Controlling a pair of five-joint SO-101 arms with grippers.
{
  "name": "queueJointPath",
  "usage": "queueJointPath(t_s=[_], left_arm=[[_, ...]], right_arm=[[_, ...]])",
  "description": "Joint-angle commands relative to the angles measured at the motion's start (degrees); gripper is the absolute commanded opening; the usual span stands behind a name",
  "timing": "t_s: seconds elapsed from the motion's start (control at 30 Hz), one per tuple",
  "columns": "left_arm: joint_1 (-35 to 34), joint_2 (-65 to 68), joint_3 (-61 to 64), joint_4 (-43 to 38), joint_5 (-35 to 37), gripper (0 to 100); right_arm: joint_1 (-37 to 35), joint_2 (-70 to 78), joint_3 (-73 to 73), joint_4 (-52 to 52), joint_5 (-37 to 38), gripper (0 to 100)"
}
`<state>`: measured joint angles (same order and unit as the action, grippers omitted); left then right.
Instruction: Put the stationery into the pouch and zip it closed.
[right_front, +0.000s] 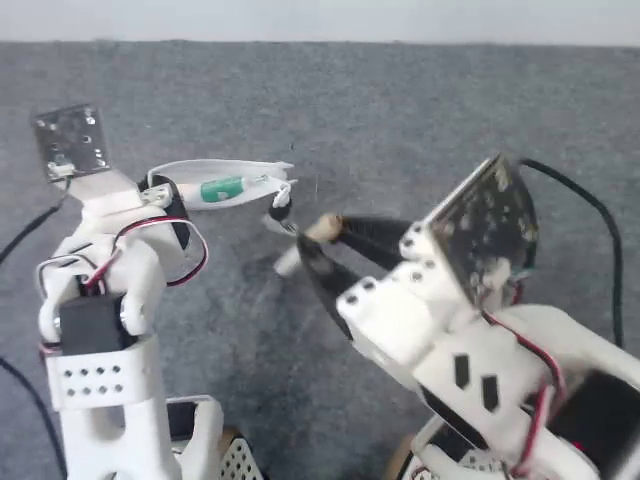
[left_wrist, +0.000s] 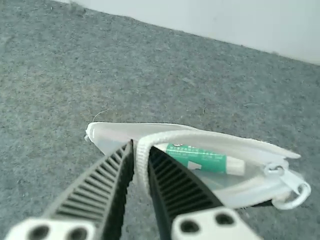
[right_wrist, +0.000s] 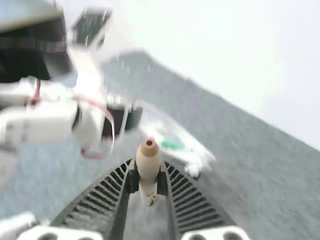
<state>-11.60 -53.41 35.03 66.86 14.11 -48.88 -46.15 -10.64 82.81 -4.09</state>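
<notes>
Pinching the zipper edge of the white pouch (left_wrist: 220, 140) near one end, with the left gripper (left_wrist: 140, 150) closed down narrow on that strip of rim. Held up above the grey carpeted table (right_front: 400, 110), mouth gaping along its whole length. Held inside, in plain sight through the opening, a small white tube (left_wrist: 200, 158) with a green label, stretched lengthwise along the pouch. Ended, at the side away from the left gripper, in a zipper slider (left_wrist: 272, 169) with a pale ring pull (left_wrist: 296, 194) hanging off the tip. Seen from above, hung over the upper left of the table, with the left arm's black fingers at one end and the zipper end pointing toward the middle.

Clamped in the right gripper (right_wrist: 148, 172), a short cream stick (right_wrist: 148, 159) with a tan cap at one end, squeezed between the two black ribbed fingers close to their tips. Stuck out past the fingers on both sides. Sat just beside the zipper end of the pouch, outside the mouth and apart from the tube. Raised off the carpet, not resting on it.
</notes>
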Motion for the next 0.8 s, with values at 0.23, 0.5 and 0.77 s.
queueJointPath(t_s=[0.23,0.5,0.77], left_arm=[[0.18,-1.76,-4.18,0.7,-0.35,1],[0.09,-1.76,-2.77,0.26,-0.44,1],[0.09,-1.76,-2.77,0.26,-0.44,1]], right_arm=[[-0.48,-1.1,26.11,-36.0,-6.15,0.7],[2.51,-6.37,40.7,-55.25,-6.15,0.7],[4.18,-19.65,50.46,-64.84,-5.98,0.7]])
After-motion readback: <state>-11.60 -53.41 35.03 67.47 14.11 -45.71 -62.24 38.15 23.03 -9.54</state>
